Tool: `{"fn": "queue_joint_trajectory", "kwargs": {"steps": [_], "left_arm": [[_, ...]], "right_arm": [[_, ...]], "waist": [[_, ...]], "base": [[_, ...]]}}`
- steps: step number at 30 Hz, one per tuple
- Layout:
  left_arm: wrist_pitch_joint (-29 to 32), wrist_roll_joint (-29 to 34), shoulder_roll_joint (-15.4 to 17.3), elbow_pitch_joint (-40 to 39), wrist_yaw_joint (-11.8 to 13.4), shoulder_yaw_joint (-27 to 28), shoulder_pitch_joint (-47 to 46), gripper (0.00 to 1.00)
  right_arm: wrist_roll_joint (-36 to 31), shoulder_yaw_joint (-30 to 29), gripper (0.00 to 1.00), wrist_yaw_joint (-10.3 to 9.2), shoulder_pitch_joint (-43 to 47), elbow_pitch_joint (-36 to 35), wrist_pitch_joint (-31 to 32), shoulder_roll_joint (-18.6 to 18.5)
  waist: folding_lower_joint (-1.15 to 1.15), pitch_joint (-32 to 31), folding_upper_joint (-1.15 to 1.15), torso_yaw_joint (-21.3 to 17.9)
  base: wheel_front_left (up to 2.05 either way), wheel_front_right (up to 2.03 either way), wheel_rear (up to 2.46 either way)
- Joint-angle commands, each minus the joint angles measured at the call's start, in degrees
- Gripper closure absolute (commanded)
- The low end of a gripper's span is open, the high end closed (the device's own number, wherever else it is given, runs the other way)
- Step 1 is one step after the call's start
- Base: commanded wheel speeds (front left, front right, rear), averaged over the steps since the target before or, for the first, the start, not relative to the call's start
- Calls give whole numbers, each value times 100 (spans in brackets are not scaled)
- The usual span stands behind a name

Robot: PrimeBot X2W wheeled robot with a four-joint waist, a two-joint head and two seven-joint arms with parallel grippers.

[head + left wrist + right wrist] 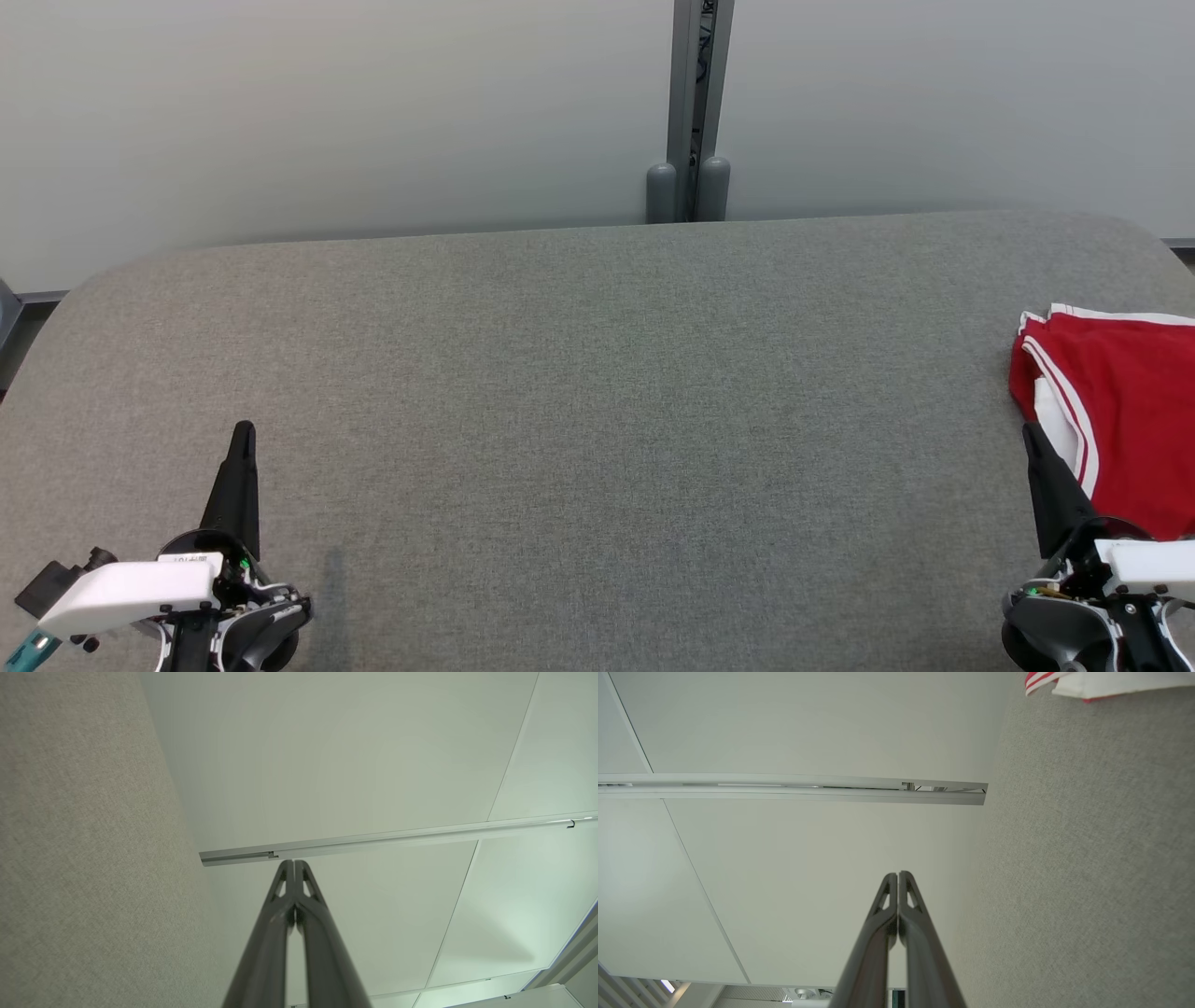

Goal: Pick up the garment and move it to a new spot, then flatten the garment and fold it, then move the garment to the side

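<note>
Finds garment (1130, 420) seemingly folded at table (597, 420) right edge; left gripper (245, 434), right gripper (1031, 437) closed, empty; judges task likely finished.

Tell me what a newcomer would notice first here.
The red garment with white trim stands out, lying at the right edge of the grey table. The left gripper and right gripper sit shut and empty at the near corners, the right one just beside the garment.
</note>
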Motion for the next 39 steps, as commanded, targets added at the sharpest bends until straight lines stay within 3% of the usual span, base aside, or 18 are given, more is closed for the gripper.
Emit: {"fn": "queue_joint_trajectory", "kwargs": {"steps": [1,39], "left_arm": [[18,-6,30,5,-17,24,-75,100],[18,-6,30,3,-17,23,-75,100]], "right_arm": [[12,-6,100,2,-47,13,15,-19],[5,-10,100,2,-48,13,20,-16]], "waist": [[0,0,0,0],[0,0,0,0]], "base": [[0,0,0],[0,0,0]]}}
